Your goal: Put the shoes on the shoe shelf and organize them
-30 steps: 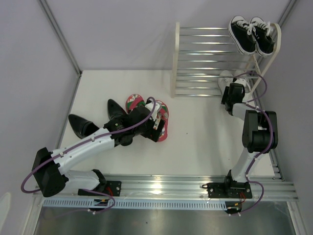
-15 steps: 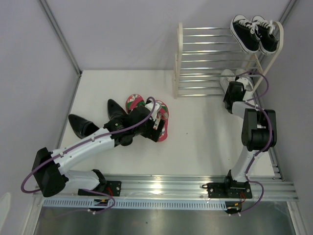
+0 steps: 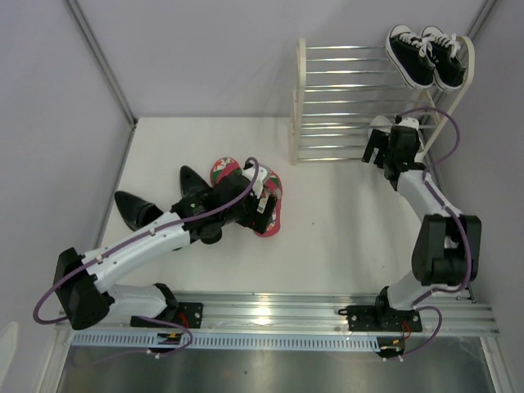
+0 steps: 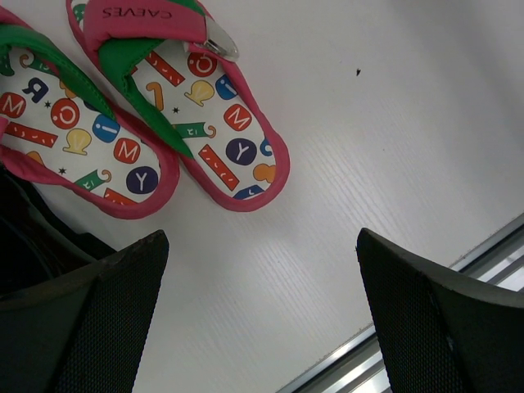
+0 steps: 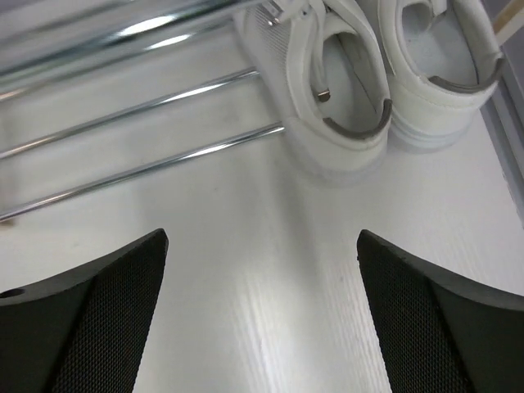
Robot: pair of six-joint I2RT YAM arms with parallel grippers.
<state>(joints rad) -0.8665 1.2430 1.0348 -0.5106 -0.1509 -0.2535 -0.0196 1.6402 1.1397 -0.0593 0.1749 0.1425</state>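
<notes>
The right gripper has drawn up and away from the white sneakers; both jaws stand open, empty. Flip-flops look light, floppy: pinch a strap.

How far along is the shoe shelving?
Done: the white sneakers sit at the lower right end of the shoe shelf, the black sneakers at the upper right. In hand: nothing. The left gripper is open over the red flip-flops, and the right gripper is open in front of the sneakers. Left: flip-flops and black dress shoes lie on the table. Two pairs of four.
</notes>
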